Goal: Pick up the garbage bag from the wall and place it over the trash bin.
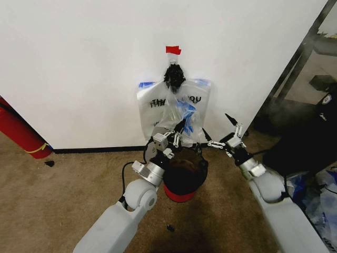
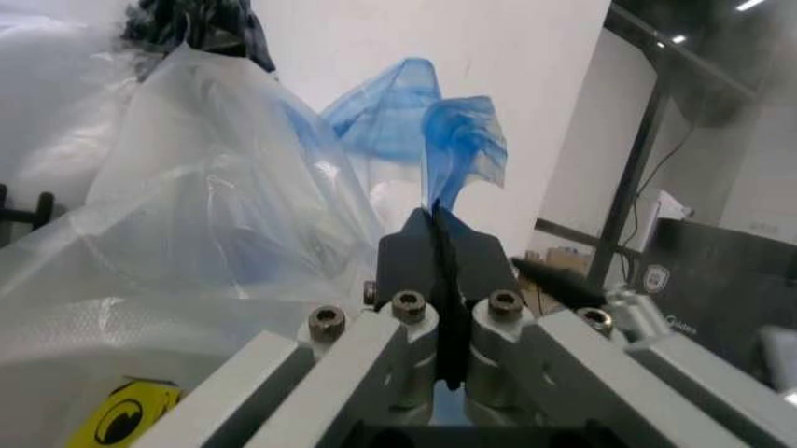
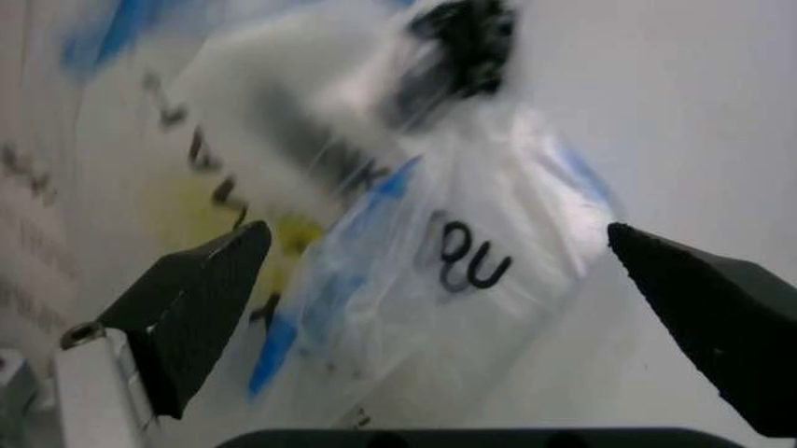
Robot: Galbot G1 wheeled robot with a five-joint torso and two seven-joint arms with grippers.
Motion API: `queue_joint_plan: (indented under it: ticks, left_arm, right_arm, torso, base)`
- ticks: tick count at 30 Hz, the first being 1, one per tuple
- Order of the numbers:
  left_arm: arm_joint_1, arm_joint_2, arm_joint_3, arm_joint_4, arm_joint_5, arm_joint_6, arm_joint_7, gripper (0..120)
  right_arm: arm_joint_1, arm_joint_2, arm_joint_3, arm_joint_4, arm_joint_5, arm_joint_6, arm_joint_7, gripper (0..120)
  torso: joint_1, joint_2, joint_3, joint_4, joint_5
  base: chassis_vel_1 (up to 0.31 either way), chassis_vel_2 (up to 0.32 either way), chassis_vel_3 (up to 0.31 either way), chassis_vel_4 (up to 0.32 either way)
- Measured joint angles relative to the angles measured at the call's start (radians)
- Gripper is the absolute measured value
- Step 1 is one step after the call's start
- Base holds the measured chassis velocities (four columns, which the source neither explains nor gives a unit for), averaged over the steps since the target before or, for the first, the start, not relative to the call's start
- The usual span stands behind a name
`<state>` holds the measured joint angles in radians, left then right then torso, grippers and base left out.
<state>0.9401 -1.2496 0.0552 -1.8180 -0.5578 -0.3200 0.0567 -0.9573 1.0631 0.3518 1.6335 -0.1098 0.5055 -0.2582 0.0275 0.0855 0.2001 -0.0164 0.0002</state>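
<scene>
The left claw (image 1: 178, 132) is clenched on a blue-tinted handle of the garbage bag (image 1: 174, 108); in the left wrist view its two dark fingers (image 2: 412, 252) are pressed flat together with the blue film (image 2: 461, 149) rising out from between them. The right claw (image 1: 227, 138) stands released just beside the bag's lower right corner, its two black fingers (image 3: 205, 299) spread wide with the bag's printed face (image 3: 461, 261) between and beyond them, touching nothing that I can see.

The bag itself hangs flat against the white wall (image 1: 79, 68), gathered at the top under a black knotted clump (image 1: 174, 77) with a strip of red tape (image 1: 173, 50) just above it. Its long axis runs up and down, top at the clump, bottom edge and loose handle reaching down toward the trash bin (image 1: 184, 176), which stands on the carpet floor (image 1: 63, 179) directly below the bag and against the wall. A red cylinder (image 1: 21, 134) leans well apart from the bag at the wall's foot.

By my reading the pick-up step is in hand: one side is held, the other is not. The next move likely calls for the right claw to close on the bag's right edge, then both to lift the plastic free of the clump without tearing it, and spread the mouth over the bin's rim.
</scene>
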Motion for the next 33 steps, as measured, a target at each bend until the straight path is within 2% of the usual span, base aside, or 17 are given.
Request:
queue_joint_plan:
  ticks: [7, 10, 15, 19, 26, 33]
  left_arm:
    - [-0.007, -0.004, -0.001, 0.006, 0.0, 0.0, -0.001, 0]
    - [-0.007, -0.006, -0.004, 0.008, 0.0, -0.001, -0.001, 0]
    - [-0.005, -0.006, -0.01, 0.008, -0.001, -0.002, -0.002, 0]
    - [-0.001, -0.001, -0.015, 0.007, -0.001, -0.002, -0.003, 0]
    - [0.01, 0.005, -0.025, 0.001, 0.002, -0.004, -0.003, 0]
    - [0.019, 0.001, -0.024, -0.003, 0.012, -0.004, -0.003, 0]
  right_arm:
    - [0.153, -0.005, -0.033, -0.126, -0.295, 0.064, -0.028, 100]
    - [0.221, 0.034, -0.033, -0.175, -0.446, 0.103, -0.035, 100]
    - [0.269, 0.09, -0.042, -0.22, -0.563, 0.132, -0.05, 100]
    - [0.274, 0.116, -0.066, -0.226, -0.564, 0.131, -0.07, 100]
    - [0.253, 0.121, -0.098, -0.207, -0.479, 0.099, -0.097, 100]
    - [0.25, 0.134, -0.07, -0.237, -0.557, 0.097, -0.099, 100]
  torso:
    - [0.0, 0.0, 0.0, -0.0001, -0.0003]
    - [0.0, 0.0, 0.0, 0.0, -0.0003]
    - [0.0, 0.0, 0.0, 0.0, -0.0002]
    - [0.0, 0.0, 0.0, 0.0001, -0.0003]
    - [0.0, 0.0, 0.0, -0.0001, -0.0003]
    - [0.0, 0.0, 0.0, -0.0001, -0.0001]
  base:
    - [0.0, 0.0, 0.0, 0.0]
    - [0.0, 0.0, 0.0, 0.0]
    - [0.0, 0.0, 0.0, 0.0]
    - [0.0, 0.0, 0.0, 0.0]
    - [0.0, 0.0, 0.0, 0.0]
    - [0.0, 0.0, 0.0, 0.0]
